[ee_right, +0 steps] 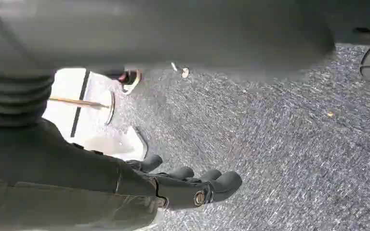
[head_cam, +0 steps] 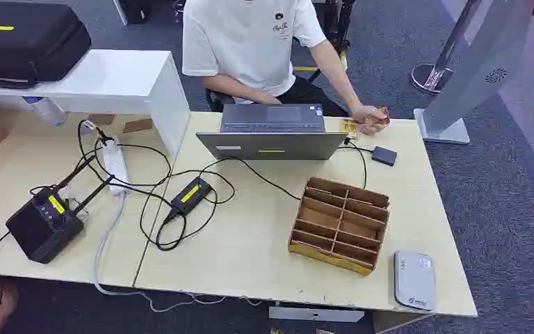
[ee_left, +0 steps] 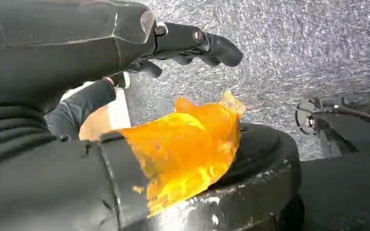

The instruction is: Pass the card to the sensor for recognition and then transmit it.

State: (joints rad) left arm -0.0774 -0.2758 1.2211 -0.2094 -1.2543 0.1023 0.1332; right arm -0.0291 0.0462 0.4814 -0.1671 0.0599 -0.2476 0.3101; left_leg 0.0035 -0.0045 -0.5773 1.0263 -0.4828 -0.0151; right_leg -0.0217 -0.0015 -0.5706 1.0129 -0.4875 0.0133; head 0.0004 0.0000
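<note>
Left robot hand (ee_left: 192,45) hangs over grey carpet, fingers loosely curled, holding nothing; orange film sits close to the lens. Right robot hand (ee_right: 192,185) likewise over carpet, fingers slightly apart, empty. On the surface (head_cam: 250,243): card reader (head_cam: 415,280) at the near right corner, wooden divider box (head_cam: 341,223) beside it, laptop (head_cam: 272,132) behind. Card (head_cam: 375,118) is in the seated person's hand (head_cam: 368,118) at the far edge.
</note>
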